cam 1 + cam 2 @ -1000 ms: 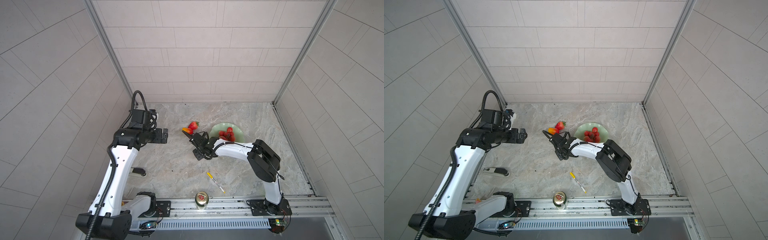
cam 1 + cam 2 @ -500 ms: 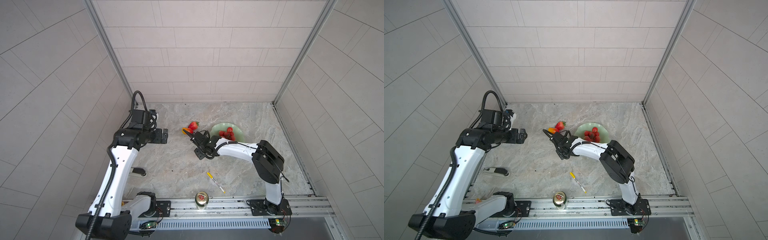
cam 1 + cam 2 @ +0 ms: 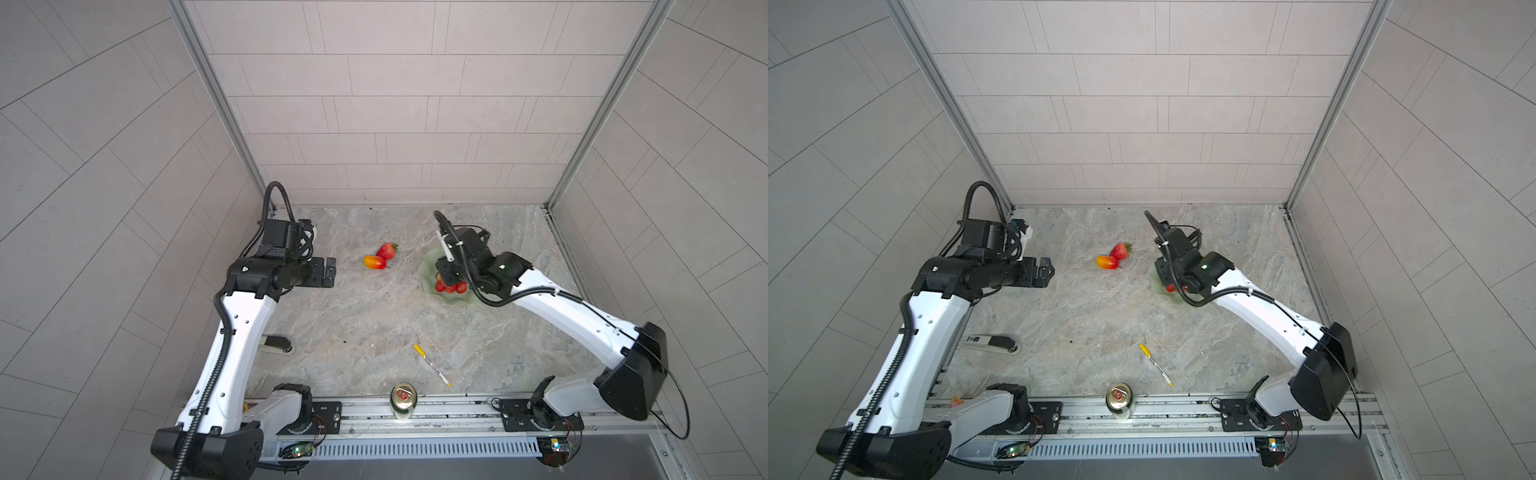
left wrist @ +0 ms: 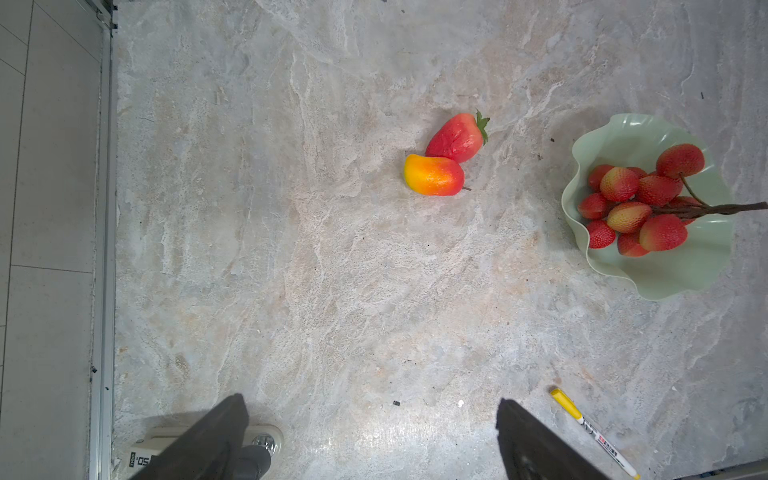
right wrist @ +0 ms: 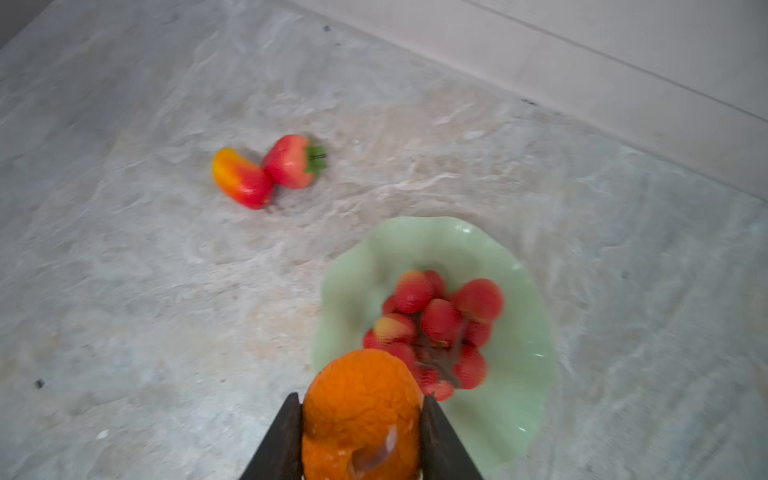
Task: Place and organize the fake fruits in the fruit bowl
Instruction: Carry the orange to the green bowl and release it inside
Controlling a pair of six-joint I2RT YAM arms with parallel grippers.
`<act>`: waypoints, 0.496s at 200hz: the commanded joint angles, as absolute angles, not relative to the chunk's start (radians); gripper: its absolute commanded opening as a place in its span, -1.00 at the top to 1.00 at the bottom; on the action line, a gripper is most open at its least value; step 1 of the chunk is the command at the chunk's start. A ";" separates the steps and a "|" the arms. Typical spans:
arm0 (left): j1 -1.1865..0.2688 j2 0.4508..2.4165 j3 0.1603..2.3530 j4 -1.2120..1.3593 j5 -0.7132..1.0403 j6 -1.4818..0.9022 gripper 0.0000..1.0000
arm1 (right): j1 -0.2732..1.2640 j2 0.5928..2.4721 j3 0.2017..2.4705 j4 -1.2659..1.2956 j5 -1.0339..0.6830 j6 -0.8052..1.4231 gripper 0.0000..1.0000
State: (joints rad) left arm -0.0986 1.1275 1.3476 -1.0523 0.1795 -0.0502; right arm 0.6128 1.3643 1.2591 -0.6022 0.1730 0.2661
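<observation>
In both top views the left gripper (image 3: 329, 270) hung over the bare, marble-veined table (image 3: 365, 324), well apart from any fruit. The right gripper (image 3: 447, 279) hung over the bowl (image 3: 428, 266), a glossy pale green dish with a wavy rim, and hid much of it. Red berries (image 3: 453, 287) showed beneath. Left of the bowl, a strawberry (image 3: 386, 250) and an oblong fruit (image 3: 374, 262), yellow shading to red, lay touching on the table. Near the front rail lay a slim marker (image 3: 431, 364) with a yellow cap, and a gold-topped can (image 3: 403, 400) stood upright.

From the left wrist, that gripper's dark fingers (image 4: 224, 432) stood wide apart with nothing between them. The berries were pebbled ovals on a brown woody stem, lying inside the bowl. The strawberry was smooth and shiny, with green leaves.

The right wrist view was blurred. Its jaws were clamped on a round, dimpled orange (image 5: 361, 399), held over the edge of the bowl beside the berries.
</observation>
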 commanded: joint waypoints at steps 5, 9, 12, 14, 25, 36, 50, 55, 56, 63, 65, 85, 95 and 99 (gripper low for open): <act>-0.103 1.130 1.351 -1.058 0.195 -0.035 -0.99 | 0.512 1.301 1.178 -0.602 0.213 0.243 0.28; -0.103 1.132 1.353 -1.060 0.196 -0.035 -0.99 | 0.497 1.300 1.172 -0.600 0.210 0.242 0.28; -0.103 1.133 1.354 -1.061 0.198 -0.034 -0.99 | 0.486 1.302 1.169 -0.599 0.210 0.240 0.28; -0.102 1.133 1.356 -1.061 0.198 -0.034 -0.99 | 0.479 1.302 1.166 -0.598 0.209 0.240 0.28; -0.103 1.133 1.359 -1.064 0.198 -0.034 -0.99 | 0.443 1.315 1.152 -0.587 0.209 0.240 0.28; -0.103 1.130 1.361 -1.067 0.197 -0.033 -0.99 | 0.414 1.334 1.137 -0.567 0.206 0.242 0.28; -0.103 1.128 1.361 -1.069 0.193 -0.034 -0.99 | 0.384 1.366 1.116 -0.522 0.200 0.247 0.28; -0.102 1.126 1.362 -1.070 0.193 -0.034 -0.99 | 0.373 1.383 1.110 -0.507 0.196 0.247 0.28; -0.102 1.126 1.361 -1.071 0.193 -0.034 -0.99 | 0.370 1.386 1.110 -0.504 0.194 0.247 0.28; -0.103 1.125 1.361 -1.071 0.193 -0.033 -0.99 | 0.356 1.413 1.104 -0.479 0.188 0.242 0.28; -0.102 1.125 1.361 -1.071 0.193 -0.034 -0.99 | 0.353 1.422 1.103 -0.471 0.184 0.240 0.28; -0.102 1.129 1.364 -1.071 0.200 -0.034 -0.99 | 0.312 1.531 1.138 -0.458 0.133 0.247 0.28; -0.102 1.131 1.365 -1.072 0.202 -0.034 -0.99 | 0.308 1.580 1.160 -0.452 0.121 0.244 0.28; -0.102 1.131 1.365 -1.072 0.203 -0.034 -1.00 | 0.308 1.595 1.164 -0.445 0.117 0.244 0.28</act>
